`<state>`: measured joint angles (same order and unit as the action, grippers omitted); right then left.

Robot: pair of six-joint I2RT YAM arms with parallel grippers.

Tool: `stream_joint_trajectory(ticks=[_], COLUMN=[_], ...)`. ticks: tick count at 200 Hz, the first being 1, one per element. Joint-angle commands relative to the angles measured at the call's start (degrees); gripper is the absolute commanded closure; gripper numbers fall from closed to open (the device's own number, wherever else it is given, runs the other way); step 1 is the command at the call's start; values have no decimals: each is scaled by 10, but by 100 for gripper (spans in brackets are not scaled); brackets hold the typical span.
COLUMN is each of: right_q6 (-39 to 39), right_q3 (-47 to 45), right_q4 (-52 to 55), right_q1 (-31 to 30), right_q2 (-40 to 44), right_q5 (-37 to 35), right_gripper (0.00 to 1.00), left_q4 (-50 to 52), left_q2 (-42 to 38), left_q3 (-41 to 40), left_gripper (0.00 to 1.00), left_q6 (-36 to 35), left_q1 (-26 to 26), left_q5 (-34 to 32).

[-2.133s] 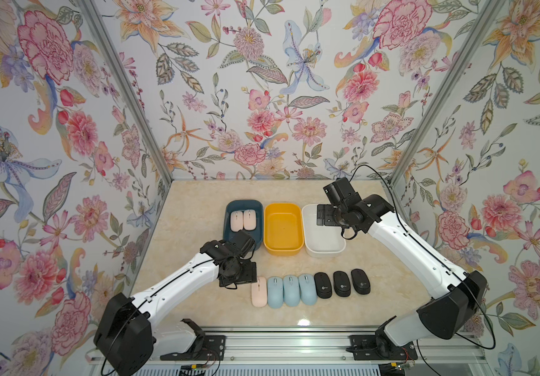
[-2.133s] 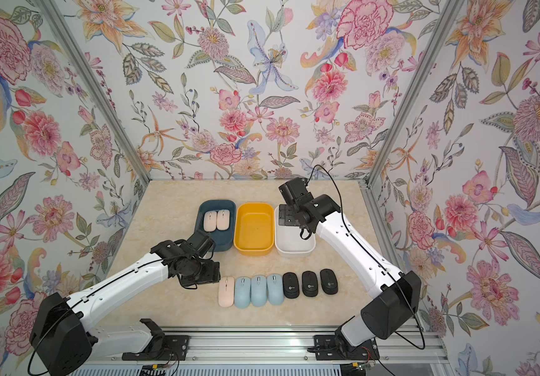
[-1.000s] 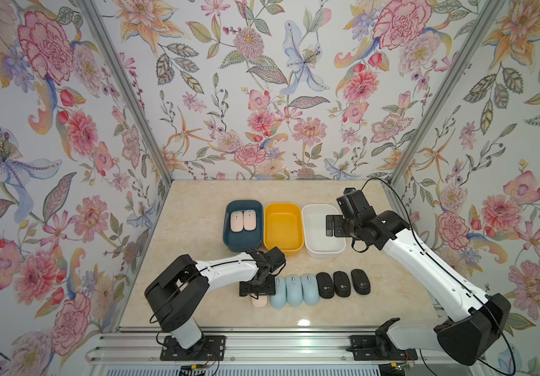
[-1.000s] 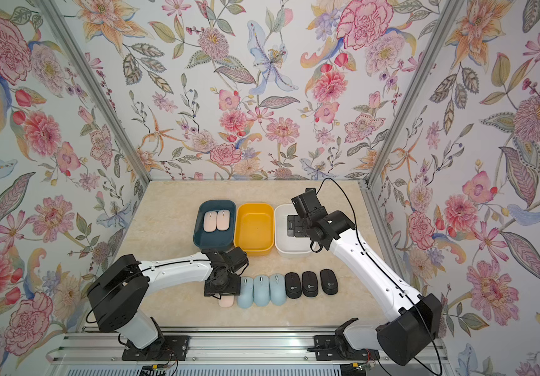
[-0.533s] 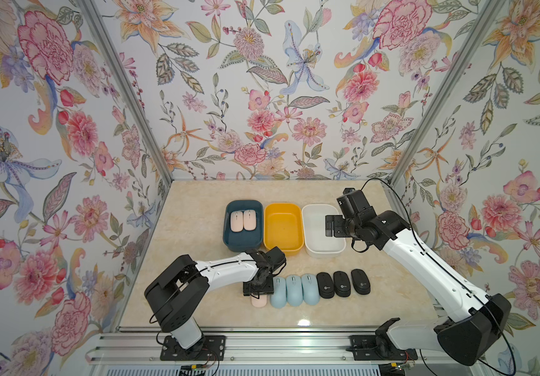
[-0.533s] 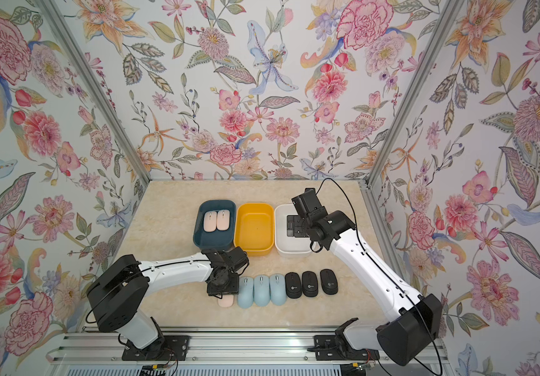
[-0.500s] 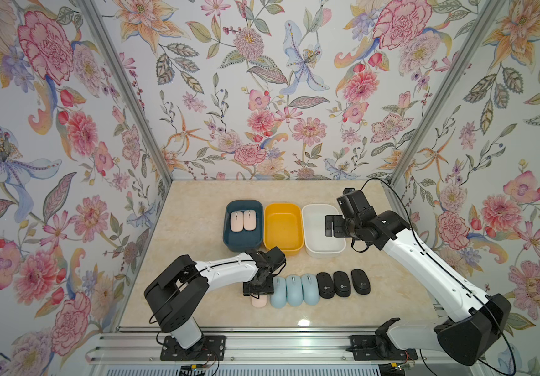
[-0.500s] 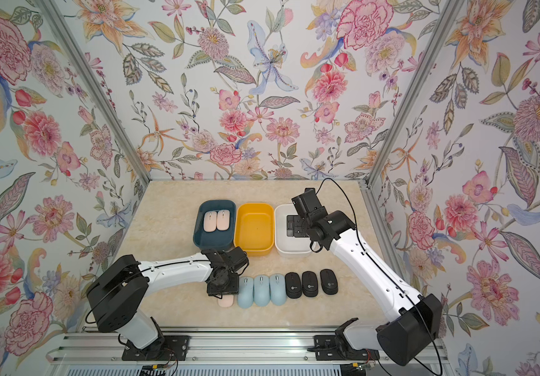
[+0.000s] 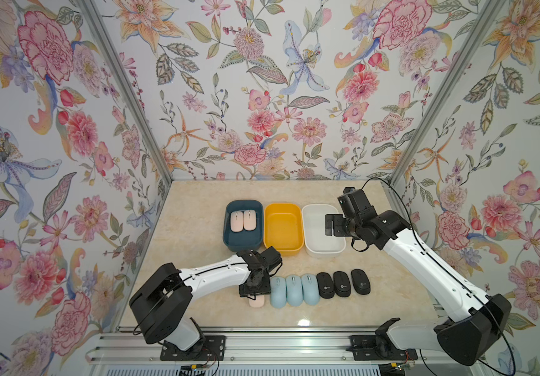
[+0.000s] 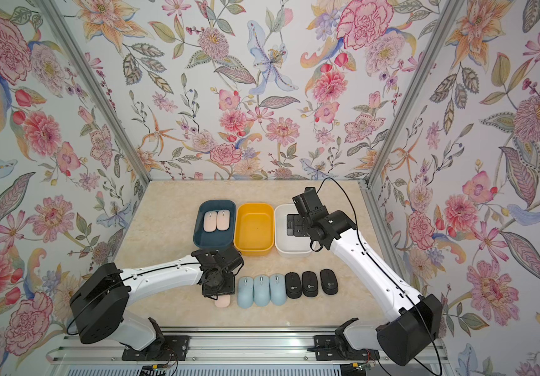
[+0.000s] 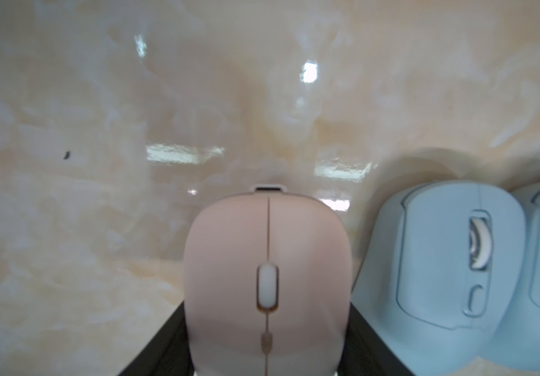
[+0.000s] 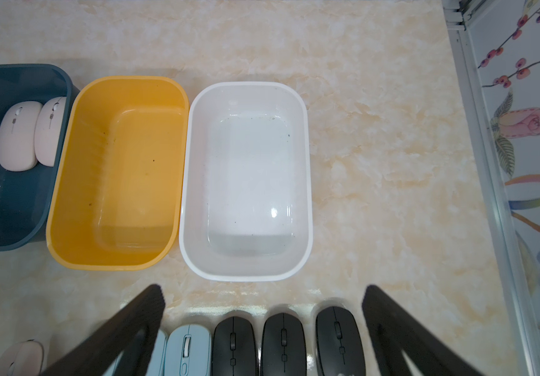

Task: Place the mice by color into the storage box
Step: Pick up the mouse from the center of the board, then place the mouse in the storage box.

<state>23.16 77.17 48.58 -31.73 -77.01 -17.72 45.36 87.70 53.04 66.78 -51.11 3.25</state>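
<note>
One pink mouse (image 11: 267,276), at the left end of the front row beside three blue mice (image 9: 294,289), is clamped between the left gripper's (image 9: 255,290) black fingers (image 11: 161,348). Farther back, two pink mice (image 9: 243,220) lie in the dark blue box (image 9: 242,241); the right gripper (image 12: 263,291) hangs wide open, empty.

Bright, even light with soft shadows. A white glare spot sits on the glossy tabletop (image 9: 304,322) at six o'clock in a top view. The left wrist view is soft, and its pink mouse (image 11: 267,276) is blurred close to the lens.
</note>
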Motion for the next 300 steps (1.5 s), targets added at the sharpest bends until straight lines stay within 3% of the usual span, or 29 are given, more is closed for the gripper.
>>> stream_joint_trajectory(ticks=[1,45,105,203,300], right_q6=[0,-5,-15,-22,-17], right_q3=[10,45,46,14,-1], right_q4=[4,9,19,37,37], right_q1=[4,6,19,55,65], right_q2=[9,5,18,56,52], right_q5=[9,15,10,15,11], right_gripper=[1,1,2,2,1], left_q4=[49,98,123,123,124], left_q2=[-32,-38,70,279,392], left_q3=[51,170,317,505,559], left_gripper=[44,42,40,40,40], left_q6=[7,-68,-168,-227,-246], left_q1=[11,110,214,289,314], left_q5=[-31,-37,-31,-7,10])
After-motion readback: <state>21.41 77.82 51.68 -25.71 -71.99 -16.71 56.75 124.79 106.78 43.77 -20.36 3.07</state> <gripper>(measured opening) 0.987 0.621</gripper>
